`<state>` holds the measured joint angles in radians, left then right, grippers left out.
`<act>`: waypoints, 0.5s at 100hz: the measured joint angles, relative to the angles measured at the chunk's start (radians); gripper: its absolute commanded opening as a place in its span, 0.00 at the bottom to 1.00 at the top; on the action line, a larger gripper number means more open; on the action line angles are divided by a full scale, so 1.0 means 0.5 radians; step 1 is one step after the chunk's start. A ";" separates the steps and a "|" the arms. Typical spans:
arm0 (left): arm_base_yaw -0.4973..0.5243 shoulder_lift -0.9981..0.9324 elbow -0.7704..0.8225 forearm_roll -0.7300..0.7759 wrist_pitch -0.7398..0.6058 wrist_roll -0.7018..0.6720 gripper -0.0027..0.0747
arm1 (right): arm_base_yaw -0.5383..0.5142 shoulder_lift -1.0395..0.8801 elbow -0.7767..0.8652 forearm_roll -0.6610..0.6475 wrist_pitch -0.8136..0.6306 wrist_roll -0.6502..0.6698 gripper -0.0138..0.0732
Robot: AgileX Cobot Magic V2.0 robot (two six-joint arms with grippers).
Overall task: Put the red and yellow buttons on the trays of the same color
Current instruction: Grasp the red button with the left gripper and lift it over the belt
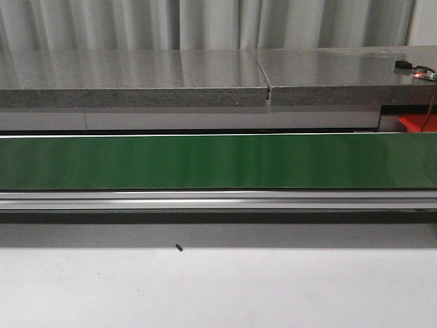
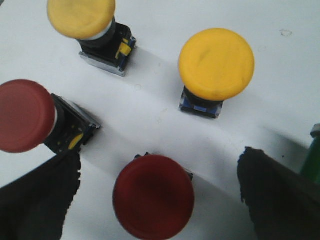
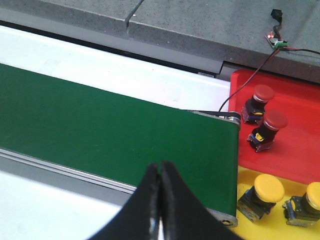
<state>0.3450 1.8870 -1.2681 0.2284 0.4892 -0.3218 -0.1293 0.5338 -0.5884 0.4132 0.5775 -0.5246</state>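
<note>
In the left wrist view my left gripper [image 2: 159, 192] is open over a white surface, its fingers either side of a red button [image 2: 153, 196] and apart from it. Another red button [image 2: 24, 115] stands upright nearby. Two yellow buttons [image 2: 216, 63] [image 2: 81, 16] stand farther off. In the right wrist view my right gripper [image 3: 160, 170] is shut and holds nothing, above the green belt. Beyond the belt's end a red tray [image 3: 295, 135] holds two red buttons [image 3: 263, 93] [image 3: 274, 120], and a yellow tray [image 3: 260, 225] holds two yellow buttons [image 3: 269, 187] [image 3: 315, 195].
A green conveyor belt [image 1: 218, 161] runs across the front view, with a grey stone counter [image 1: 205, 75] behind it. A small circuit board with a red light [image 3: 276, 40] and wires sits on the counter above the red tray [image 1: 416, 123]. A small dark speck [image 1: 179, 248] lies on the white table.
</note>
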 measured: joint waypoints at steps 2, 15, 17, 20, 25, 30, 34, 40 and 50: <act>0.000 0.000 0.000 0.000 0.000 0.005 0.83 | 0.000 0.000 0.000 0.000 0.000 0.000 0.08; 0.000 0.000 0.000 0.000 0.000 0.013 0.83 | 0.000 0.000 0.000 0.000 0.000 0.000 0.08; 0.000 0.000 0.000 0.000 0.000 0.016 0.83 | 0.000 0.000 0.000 0.000 0.000 0.000 0.08; 0.000 0.000 0.000 0.000 -0.005 0.016 0.83 | 0.000 0.000 0.000 0.000 0.000 0.000 0.08; 0.000 0.004 0.000 -0.004 -0.005 0.021 0.83 | 0.000 0.000 0.000 0.000 0.000 0.000 0.08; 0.000 0.012 0.000 -0.001 -0.008 0.021 0.83 | 0.000 0.000 0.000 0.000 0.000 0.000 0.08; 0.000 0.023 -0.001 -0.001 -0.009 0.021 0.83 | 0.000 0.000 0.000 0.000 0.000 0.000 0.08; 0.000 0.048 -0.001 -0.001 -0.009 0.021 0.83 | 0.000 0.000 0.000 0.000 0.000 0.000 0.08; 0.000 0.070 -0.001 -0.005 -0.009 0.021 0.83 | 0.000 0.000 0.000 0.000 0.000 0.000 0.08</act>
<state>0.3450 1.9221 -1.2685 0.2261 0.4845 -0.3115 -0.1293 0.5338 -0.5884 0.4132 0.5775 -0.5246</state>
